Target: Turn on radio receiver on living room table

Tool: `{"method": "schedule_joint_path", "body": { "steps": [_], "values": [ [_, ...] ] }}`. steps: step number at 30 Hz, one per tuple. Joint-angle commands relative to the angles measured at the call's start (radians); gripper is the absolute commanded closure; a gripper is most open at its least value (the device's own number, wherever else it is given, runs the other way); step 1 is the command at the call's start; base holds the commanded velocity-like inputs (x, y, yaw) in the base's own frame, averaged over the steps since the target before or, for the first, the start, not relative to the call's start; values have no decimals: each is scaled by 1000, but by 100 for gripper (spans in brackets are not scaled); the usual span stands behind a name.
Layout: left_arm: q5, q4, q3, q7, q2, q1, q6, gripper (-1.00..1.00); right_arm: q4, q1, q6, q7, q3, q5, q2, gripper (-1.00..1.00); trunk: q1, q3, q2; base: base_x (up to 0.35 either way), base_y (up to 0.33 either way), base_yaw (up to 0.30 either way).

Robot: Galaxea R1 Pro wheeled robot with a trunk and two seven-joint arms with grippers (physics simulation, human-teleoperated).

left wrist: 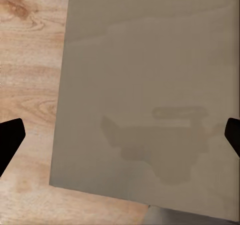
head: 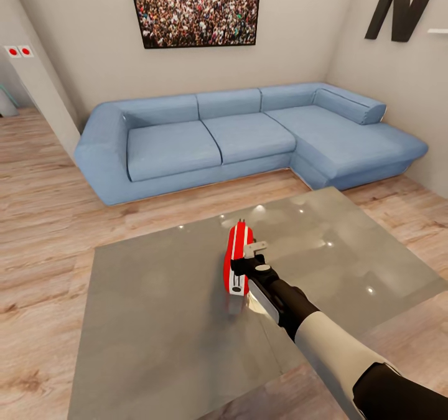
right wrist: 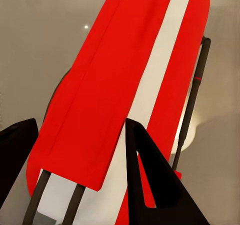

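The red radio receiver (head: 236, 255) with white stripes lies near the middle of the glossy grey table (head: 155, 308), its long side pointing toward the sofa. My right gripper (head: 249, 259) is at the radio's near right side, touching or almost touching it. In the right wrist view the radio (right wrist: 115, 85) is very close. The right gripper (right wrist: 82, 170) has its fingers apart, and one dark finger (right wrist: 150, 185) overlaps the radio's top face. My left gripper (left wrist: 120, 137) is open over the table (left wrist: 150, 60) near its edge, with nothing between its fingers.
A blue L-shaped sofa (head: 249, 134) stands beyond the table, under a crowd picture (head: 196, 6); a dark letter N (head: 404, 3) hangs on the right wall. Light wood floor (head: 37, 221) surrounds the table. A thin dark antenna (right wrist: 192, 95) runs along the radio's side.
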Motion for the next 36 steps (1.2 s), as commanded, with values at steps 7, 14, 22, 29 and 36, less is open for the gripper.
{"method": "schedule_joint_path", "body": {
  "steps": [7,14,22,29,36],
  "values": [
    [0,0,0,0,0,0,0,-100,0,0,0,-3,0,3,0,100,-27,22,49,0,0,0],
    [0,1,1,0,0,0,-1,-100,0,0,0,-6,0,7,0,100,-54,44,98,0,0,0],
    [0,0,2,0,0,0,-2,-100,-2,0,-1,1,-1,8,-1,100,-84,69,154,0,0,0],
    [0,0,2,0,1,0,-1,-100,-2,0,-1,4,-2,8,-1,100,-111,91,203,0,0,0],
    [0,-1,2,0,2,0,-1,-100,-2,0,-1,4,-2,8,-1,100,-130,107,238,0,0,0]
  ]
}}
